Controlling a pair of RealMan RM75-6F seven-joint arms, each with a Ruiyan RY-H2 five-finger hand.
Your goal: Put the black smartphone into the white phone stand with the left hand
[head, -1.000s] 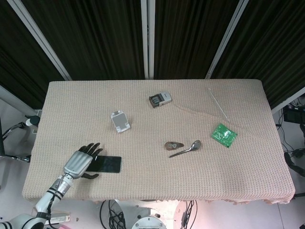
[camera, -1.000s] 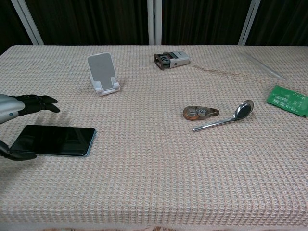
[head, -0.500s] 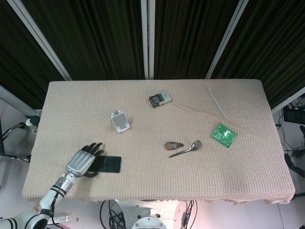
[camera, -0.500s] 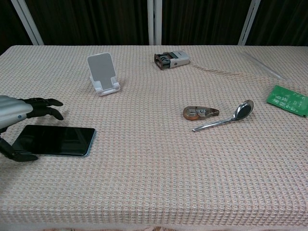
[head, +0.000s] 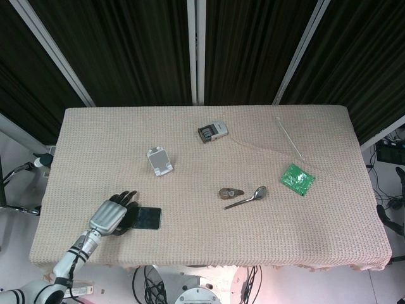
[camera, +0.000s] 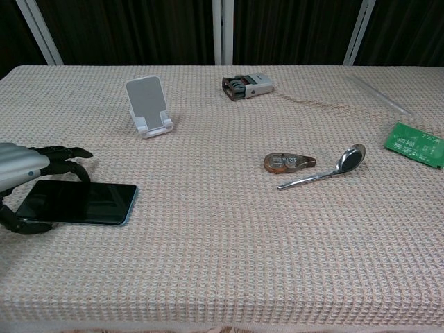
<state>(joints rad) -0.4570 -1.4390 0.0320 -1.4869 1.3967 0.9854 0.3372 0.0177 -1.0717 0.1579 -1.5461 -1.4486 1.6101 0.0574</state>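
Observation:
The black smartphone lies flat near the table's front left corner. My left hand hovers over its left end, fingers curled down along the far edge and the thumb by the near edge. Whether they touch the phone is unclear, and the phone still rests on the cloth. The white phone stand stands upright and empty, further back and to the right of the phone. My right hand is off the table, beside its right edge.
On the woven tablecloth lie a small black-and-silver device at the back middle, a brown tape dispenser with a metal spoon beside it, a green packet and a clear thin rod at the right.
My left hand has sunk a little over the phone's left end and its fingers have curled lower toward the far edge. The phone has not moved.

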